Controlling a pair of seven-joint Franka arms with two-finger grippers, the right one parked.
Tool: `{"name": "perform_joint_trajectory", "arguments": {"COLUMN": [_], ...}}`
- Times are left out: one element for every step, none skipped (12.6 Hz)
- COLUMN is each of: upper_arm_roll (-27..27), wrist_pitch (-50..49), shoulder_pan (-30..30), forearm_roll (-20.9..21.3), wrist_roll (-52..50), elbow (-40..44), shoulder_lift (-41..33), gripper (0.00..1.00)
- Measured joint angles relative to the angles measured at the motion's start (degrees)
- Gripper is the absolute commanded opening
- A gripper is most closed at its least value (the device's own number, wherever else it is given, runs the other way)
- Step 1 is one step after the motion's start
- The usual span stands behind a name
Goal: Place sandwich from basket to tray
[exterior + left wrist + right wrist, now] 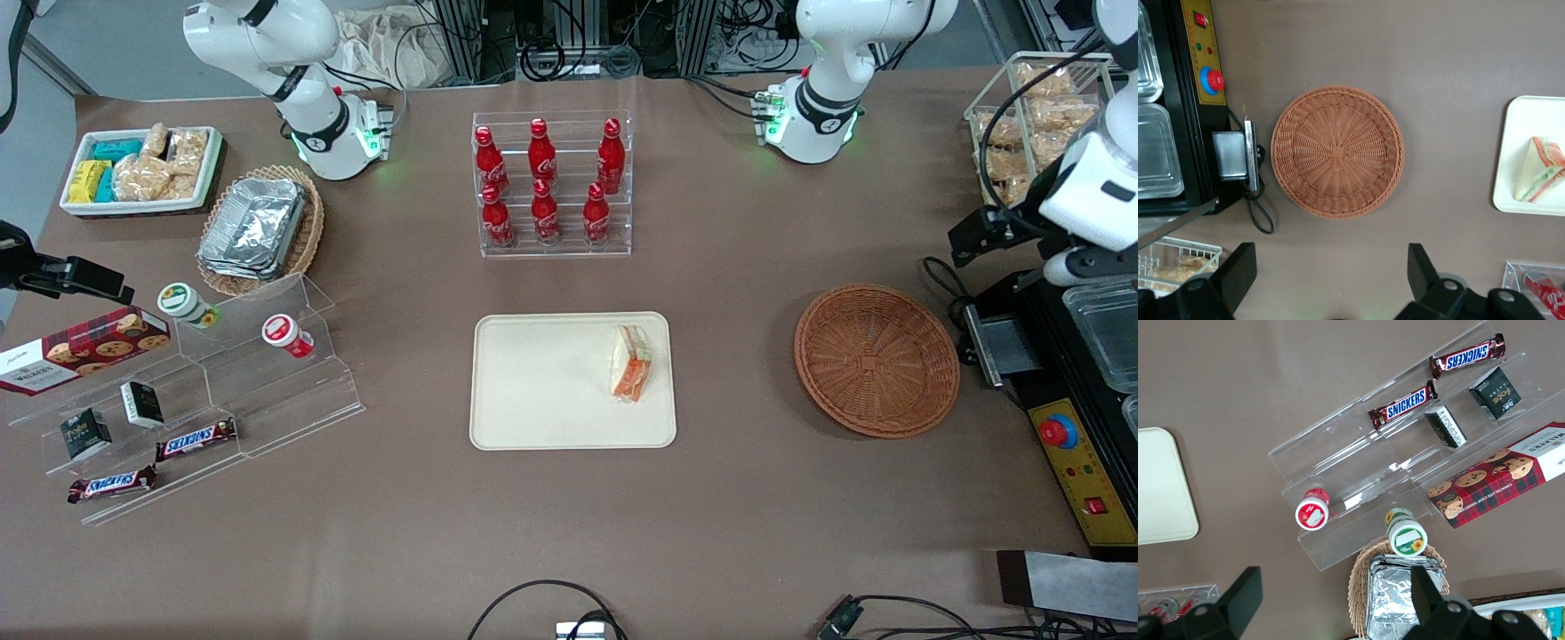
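Observation:
The sandwich (631, 363) lies on the cream tray (533, 382), at the tray's end nearest the basket. It also shows in the left wrist view (1541, 170) on the tray (1525, 133). The reddish-brown wicker basket (876, 360) is empty and sits on the table toward the working arm's end; the left wrist view looks straight down on it (1337, 151). My left gripper (978, 233) hangs high above the table, beside the basket and a little farther from the front camera. Its fingers (1238, 267) are wide open with nothing between them (1330, 257).
A black machine with a red button (1058, 431) stands beside the basket at the table's edge. A clear bin of snacks (1031, 116) stands near the gripper. A rack of red bottles (551, 182) stands above the tray. An acrylic stand (222, 391), foil basket (262, 227) and white tub (142, 169) lie toward the parked arm's end.

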Motion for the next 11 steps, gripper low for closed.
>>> {"name": "perform_joint_trajectory", "arguments": {"upper_arm_roll": [0.73, 1.63, 2.3, 2.58, 2.59, 2.59, 2.59, 2.59, 2.59, 2.59, 2.59], "wrist_pitch": [-0.64, -1.23, -1.68, -1.75, -1.75, -1.79, -1.85, -1.9, -1.96, -1.98, -2.0], "shoulder_pan": [-0.01, 0.0, 0.0, 0.0, -0.02, -0.08, -0.12, -0.12, -0.12, -0.13, -0.14], "forearm_roll": [-1.2, -2.23, -2.82, -3.1, -3.19, -3.22, -3.24, -3.25, -3.25, -3.26, -3.27], "wrist_roll": [1.82, 3.99, 5.43, 5.86, 5.86, 5.86, 5.86, 5.86, 5.86, 5.86, 5.86], "elbow": [-0.19, -0.26, -0.3, -0.39, -0.47, -0.5, -0.5, -0.5, -0.5, -0.5, -0.5], "shoulder_lift": [-0.63, -0.95, -1.03, -1.03, -1.03, -1.03, -1.04, -1.07, -1.12, -1.21, -1.3], "gripper": [1.0, 1.0, 1.0, 1.0, 1.0, 1.0, 1.0, 1.0, 1.0, 1.0, 1.0]}}
